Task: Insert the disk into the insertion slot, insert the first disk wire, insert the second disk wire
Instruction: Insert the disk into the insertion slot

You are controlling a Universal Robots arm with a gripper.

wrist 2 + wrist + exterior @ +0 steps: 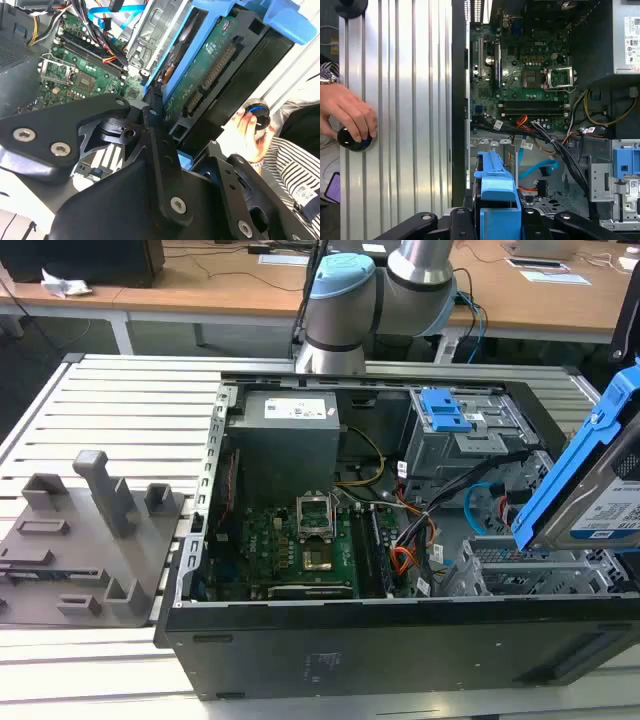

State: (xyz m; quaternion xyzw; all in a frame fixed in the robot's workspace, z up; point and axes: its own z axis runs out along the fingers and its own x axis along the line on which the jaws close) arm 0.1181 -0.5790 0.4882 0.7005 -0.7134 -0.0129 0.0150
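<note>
The disk (600, 490), a grey drive with a white label in a bright blue caddy, hangs tilted over the open computer case at the exterior view's right. My gripper (497, 225) is shut on its caddy, and its black fingers (150, 130) clamp the frame beside the drive's green circuit board (210, 70). The insertion slot (520, 570), a low silver perforated cage, lies just below the disk, apart from it. A blue flat cable (545, 167) and black and orange wires (405, 540) lie loose beside the cage.
A larger grey cage with a blue clip (445, 410) stands behind the slot. The motherboard (300, 540) and power supply (290, 430) fill the case. A person's hand (350, 117) rests on a black knob (352, 140) on the ribbed table. A grey fixture plate (80, 540) lies at the exterior view's left.
</note>
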